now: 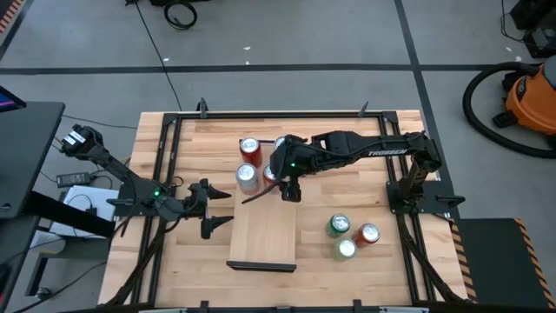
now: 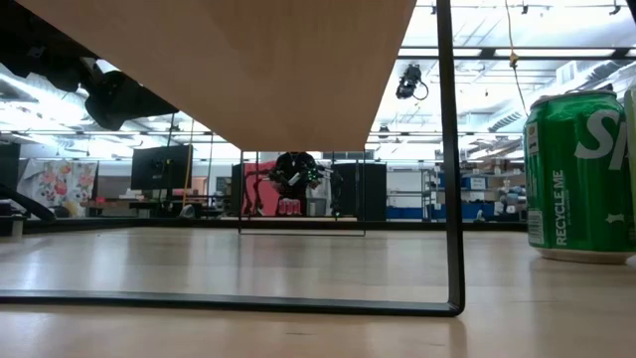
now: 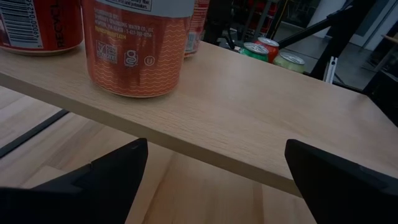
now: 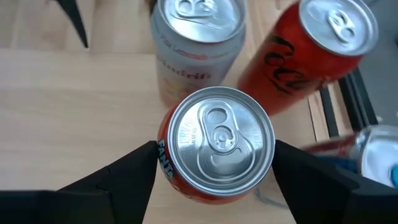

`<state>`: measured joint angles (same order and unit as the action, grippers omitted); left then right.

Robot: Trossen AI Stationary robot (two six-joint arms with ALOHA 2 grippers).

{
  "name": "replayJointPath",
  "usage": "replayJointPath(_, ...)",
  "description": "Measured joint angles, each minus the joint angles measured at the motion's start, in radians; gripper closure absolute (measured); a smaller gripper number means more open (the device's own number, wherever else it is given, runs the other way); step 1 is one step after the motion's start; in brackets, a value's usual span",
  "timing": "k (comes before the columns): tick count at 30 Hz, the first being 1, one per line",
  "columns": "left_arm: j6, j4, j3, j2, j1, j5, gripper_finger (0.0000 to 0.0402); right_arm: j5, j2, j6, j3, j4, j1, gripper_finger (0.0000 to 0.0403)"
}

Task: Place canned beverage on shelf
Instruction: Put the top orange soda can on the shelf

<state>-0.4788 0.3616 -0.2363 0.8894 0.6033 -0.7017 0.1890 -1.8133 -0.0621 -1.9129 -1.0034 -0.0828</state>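
Presently, item one: the orange can (image 4: 214, 146), marked "Fanta" on its side, upright on the far end of the shelf (image 1: 265, 236). It is seen from above by the right wrist camera, its long axis vertical but not in line with the right gripper (image 4: 211, 168), which is set at a tilt over it. The fingers are spread to either side of the can's body with no clear gap showing at either side; contact cannot be confirmed, so the can is judged either about to be gripped or just let go.

Item two: a silver can (image 4: 196, 43), lettering only partly legible, just left of the orange one. Item three: a red can (image 4: 311, 53) with black script in the Coca-Cola style, beside the silver one. All three are grouped close together at the same end of the shelf.

Item four: three spare cans on the table by the right arm's base, among them a green can (image 2: 581, 174) printed "RECYCLE ME", of Sprite appearance.

Item five: the left gripper (image 1: 211, 209), held wide and empty beside the shelf's long edge, plainly the farther of the two from the orange can.
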Motion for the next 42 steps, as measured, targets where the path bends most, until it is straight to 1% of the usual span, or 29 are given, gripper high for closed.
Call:
replayJointPath(5, -0.008, 0.0, 0.0, 0.0, 0.0, 0.0, 0.001, 0.091, 0.0, -0.114, 0.0, -0.029, -0.023, 0.0093)
replayJointPath(12, -0.01, 0.0, 0.0, 0.0, 0.0, 0.0, 0.001, 0.102, 0.002, -0.247, -0.002, -0.049, -0.022, 0.0093)
replayJointPath(17, -0.01, 0.0, 0.0, 0.0, 0.0, 0.0, 0.001, 0.102, 0.002, -0.267, -0.002, -0.051, -0.02, 0.0093)
replayJointPath(22, -0.007, 0.0, 0.0, 0.0, 0.0, 0.0, 0.001, 0.094, 0.009, -0.223, 0.0, -0.061, -0.02, 0.0073)
replayJointPath(26, -0.007, 0.0, 0.0, 0.0, 0.0, 0.0, 0.001, 0.094, 0.033, -0.147, 0.001, -0.062, -0.026, 0.0053)
replayJointPath(28, -0.006, 0.0, 0.0, 0.0, 0.0, 0.0, 0.001, 0.096, 0.045, -0.086, 0.001, -0.053, -0.035, 0.0049)
replayJointPath(33, -0.006, 0.0, 0.0, 0.0, 0.0, 0.0, 0.001, 0.079, 0.048, 0.176, 0.0, 0.012, -0.055, 0.0048)
replayJointPath(36, -0.007, 0.0, 0.0, 0.0, 0.0, 0.0, 0.001, 0.067, 0.049, 0.285, 0.0, 0.055, -0.059, 0.0048)
replayJointPath(40, -0.006, 0.0, 0.0, 0.0, 0.0, 0.0, 0.001, -0.04, 0.035, 0.308, 0.0, 0.054, -0.025, 0.0048)
replayJointPath(42, -0.006, -0.001, 0.0, 0.0, 0.0, 0.0, 0.001, -0.057, 0.025, 0.315, 0.0, 0.055, -0.01, 0.0048)
